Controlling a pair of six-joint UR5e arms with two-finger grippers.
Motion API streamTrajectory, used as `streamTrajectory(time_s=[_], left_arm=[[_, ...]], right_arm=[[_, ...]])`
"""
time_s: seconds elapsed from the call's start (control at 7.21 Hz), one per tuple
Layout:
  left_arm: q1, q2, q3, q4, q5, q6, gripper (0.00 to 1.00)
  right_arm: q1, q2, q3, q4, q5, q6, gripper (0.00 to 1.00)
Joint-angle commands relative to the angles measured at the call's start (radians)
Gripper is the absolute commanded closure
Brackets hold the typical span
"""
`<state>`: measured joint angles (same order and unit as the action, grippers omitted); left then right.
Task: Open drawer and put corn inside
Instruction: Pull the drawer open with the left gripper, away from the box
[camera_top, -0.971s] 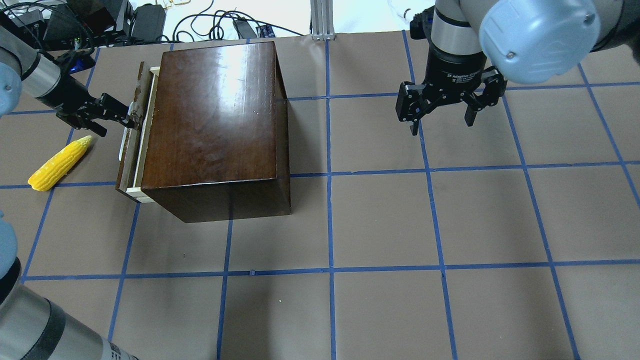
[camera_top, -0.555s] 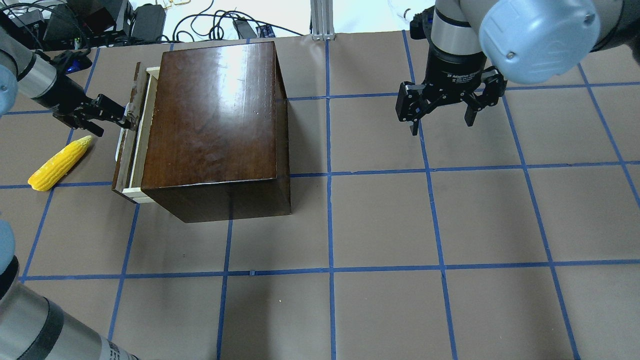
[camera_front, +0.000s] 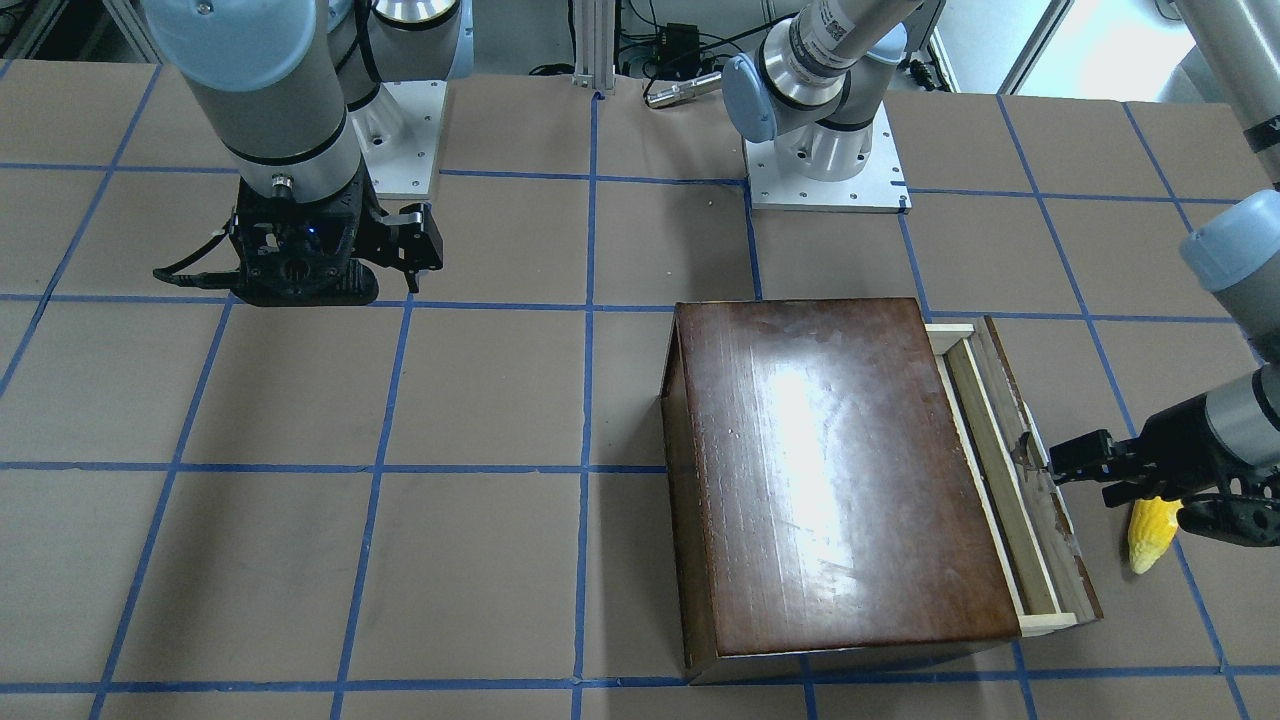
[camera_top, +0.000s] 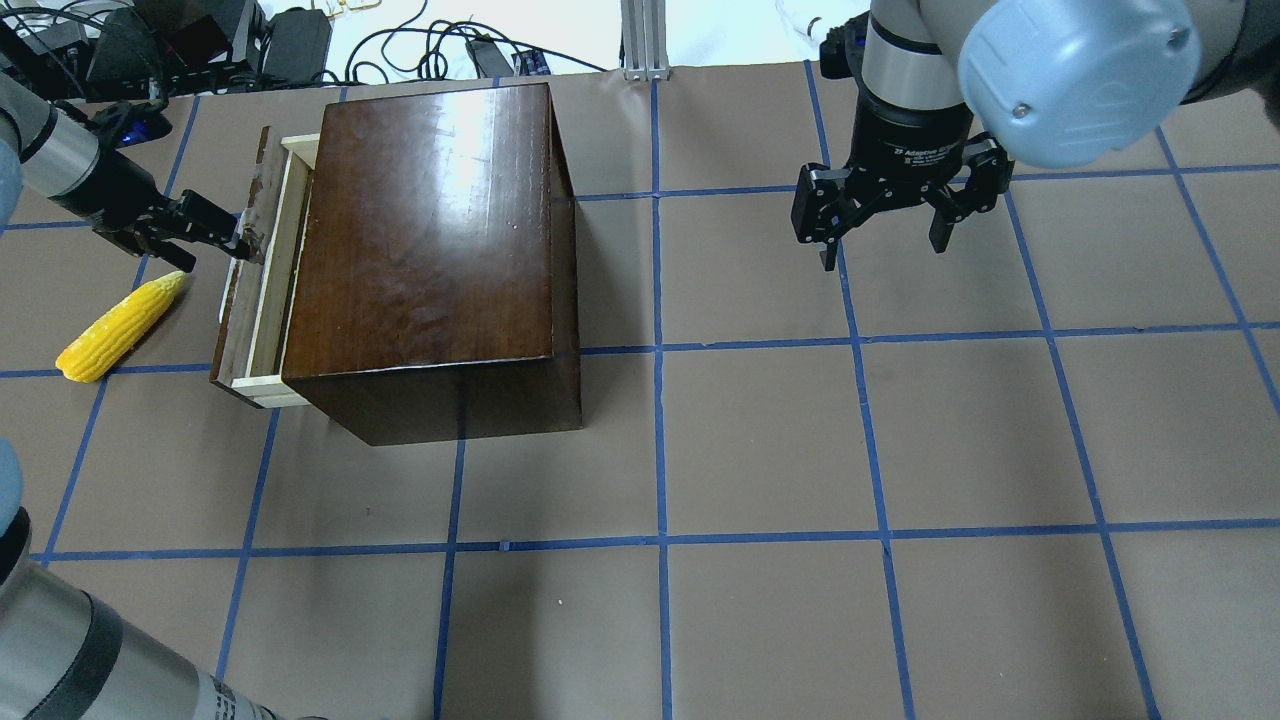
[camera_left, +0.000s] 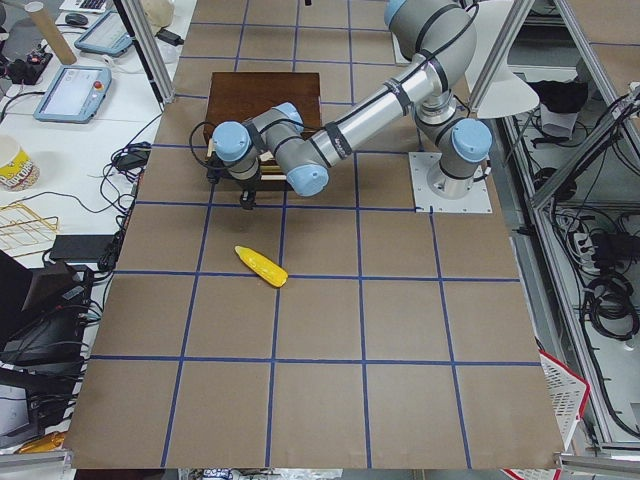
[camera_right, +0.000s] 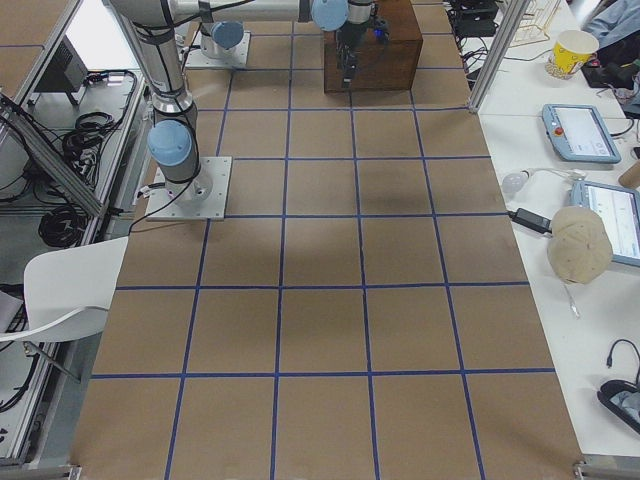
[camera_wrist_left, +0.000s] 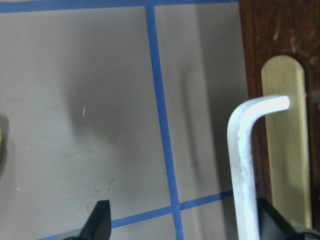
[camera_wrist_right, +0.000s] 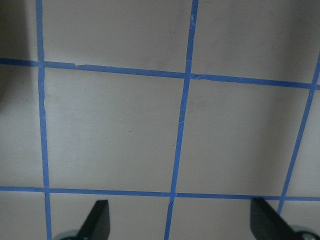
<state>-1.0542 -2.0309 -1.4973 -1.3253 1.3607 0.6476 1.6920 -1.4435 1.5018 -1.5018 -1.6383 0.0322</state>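
The drawer (camera_top: 243, 275) stands partly pulled out of the left side of the glossy dark-brown box (camera_top: 430, 240), its pale tray (camera_front: 1000, 490) showing. My left gripper (camera_top: 225, 250) is open, with one finger hooked at the drawer's metal handle (camera_wrist_left: 242, 160). The handle sits just inside the right finger (camera_wrist_left: 272, 222) in the left wrist view. The yellow corn (camera_top: 120, 325) lies on the table left of the drawer, just below my left gripper; it also shows in the front view (camera_front: 1150, 530). My right gripper (camera_top: 884, 250) is open and empty, hovering over the table at the far right.
The table is brown paper with a blue tape grid (camera_top: 660, 440). Cables and power supplies (camera_top: 250, 40) lie beyond the far edge. The arms' base plates (camera_front: 825, 170) sit at the robot's side of the table.
The drawer has slid further out of the box to the left, and my left gripper has moved left with its handle. The corn and right arm have not moved.
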Motion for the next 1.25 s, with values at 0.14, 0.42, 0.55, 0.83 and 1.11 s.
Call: streamTrajectory(time_s=[0.14,0.42,0.55,0.83,1.11], left_arm=[[0.0,0.0,0.002,0.009,0.015,0.003,0.0],[0.029,-0.011,0.014,0.008,0.015,0.015,0.0],[0.034,-0.012,0.02,0.008,0.015,0.015,0.0],[0.043,-0.014,0.031,0.008,0.017,0.017,0.0],[0.051,-0.02,0.032,0.008,0.027,0.058,0.0]], right_arm=[[0.0,0.0,0.0,0.0,0.0,0.0,0.0],[0.0,0.0,0.0,0.0,0.0,0.0,0.0],[0.0,0.0,0.0,0.0,0.0,0.0,0.0],[0.0,0.0,0.0,0.0,0.0,0.0,0.0],[0.0,0.0,0.0,0.0,0.0,0.0,0.0]])
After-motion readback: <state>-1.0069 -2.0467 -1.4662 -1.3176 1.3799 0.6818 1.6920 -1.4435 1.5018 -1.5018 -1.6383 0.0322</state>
